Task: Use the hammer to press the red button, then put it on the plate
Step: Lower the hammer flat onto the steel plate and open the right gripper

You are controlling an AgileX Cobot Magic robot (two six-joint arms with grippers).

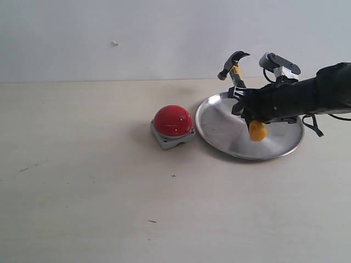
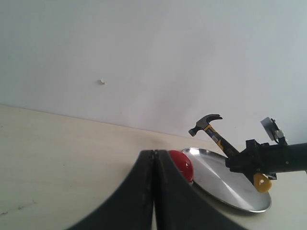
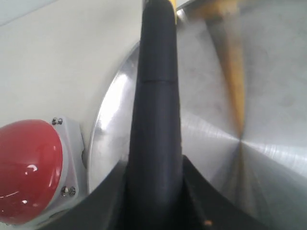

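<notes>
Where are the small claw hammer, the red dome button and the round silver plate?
small claw hammer point(image 1: 232, 59): exterior view, dark metal head.
red dome button point(image 1: 172, 120): exterior view, middle of dome.
round silver plate point(image 1: 219, 129): exterior view, bare left part.

right end effector point(image 1: 242, 104) clenched, aloft

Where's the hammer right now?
Exterior view, right side: the hammer is held in the right gripper over the plate, head up, right of the red button.
</notes>
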